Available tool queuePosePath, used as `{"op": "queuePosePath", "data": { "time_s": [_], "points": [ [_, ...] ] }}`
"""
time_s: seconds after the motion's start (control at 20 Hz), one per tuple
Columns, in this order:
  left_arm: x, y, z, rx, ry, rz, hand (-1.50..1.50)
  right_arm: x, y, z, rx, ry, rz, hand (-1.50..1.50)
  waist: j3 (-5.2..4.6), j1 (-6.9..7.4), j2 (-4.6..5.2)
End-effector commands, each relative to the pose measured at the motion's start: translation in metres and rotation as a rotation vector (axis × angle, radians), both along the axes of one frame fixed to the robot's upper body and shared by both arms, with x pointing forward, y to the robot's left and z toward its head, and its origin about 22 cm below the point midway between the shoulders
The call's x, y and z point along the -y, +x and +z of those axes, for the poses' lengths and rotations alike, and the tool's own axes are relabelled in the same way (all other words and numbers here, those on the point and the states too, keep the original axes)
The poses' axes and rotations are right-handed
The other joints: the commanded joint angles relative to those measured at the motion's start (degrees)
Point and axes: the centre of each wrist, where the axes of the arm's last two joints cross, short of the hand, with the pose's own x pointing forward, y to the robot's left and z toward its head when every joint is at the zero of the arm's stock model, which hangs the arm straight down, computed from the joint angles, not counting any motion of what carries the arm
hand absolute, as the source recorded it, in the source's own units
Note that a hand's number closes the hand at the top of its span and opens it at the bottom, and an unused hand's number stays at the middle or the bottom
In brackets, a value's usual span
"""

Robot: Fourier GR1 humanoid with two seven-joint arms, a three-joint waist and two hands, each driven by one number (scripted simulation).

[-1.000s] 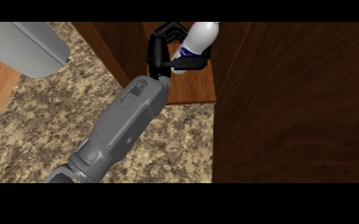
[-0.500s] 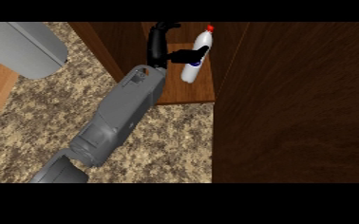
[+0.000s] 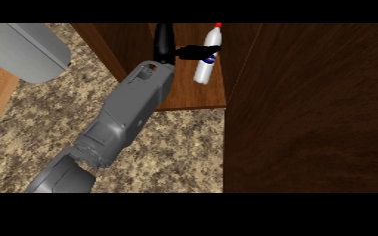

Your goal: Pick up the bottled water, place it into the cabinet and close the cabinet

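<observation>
The bottled water (image 3: pixel 204 72), white with a red cap and a blue label, stands on the wooden floor of the open cabinet (image 3: pixel 198 96), close to its right wall. My left hand (image 3: pixel 162 43) is inside the cabinet just left of the bottle. Its fingers point straight up and its thumb reaches right across the bottle's label. The fingers are not curled round the bottle. My right hand does not show.
The cabinet's dark wooden door (image 3: pixel 303 110) stands open and fills the right side of the view. A large grey rounded object (image 3: pixel 29 50) sits at the upper left. Speckled granite counter (image 3: pixel 177 150) lies in front of the cabinet.
My left hand has opened and let go of the bottle, which now stands on the cabinet floor. The fingers straightened and the forearm swung a little to the left.
</observation>
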Motion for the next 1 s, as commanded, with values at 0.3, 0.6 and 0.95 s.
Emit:
{"op": "queuePosePath", "data": {
  "time_s": [0.3, 0.6, 0.95],
  "points": [
    [0.008, 0.0, 0.018, 0.075, -0.213, -0.182, -1.5, -0.012, 0.0, 0.018, 0.059, 0.003, -0.01, -1.5, 0.0, 1.68, -0.93],
    [0.015, -0.015, 0.014, 0.058, -0.248, -0.282, -1.5, -0.017, 0.003, 0.025, 0.046, 0.02, -0.007, -1.5, 0.01, 2.77, -1.23],
    [0.023, -0.05, 0.003, 0.027, -0.301, -0.338, -1.5, -0.011, 0.004, 0.018, 0.023, 0.016, -0.001, -1.5, 0.04, 3.76, -1.55]
  ]
}}
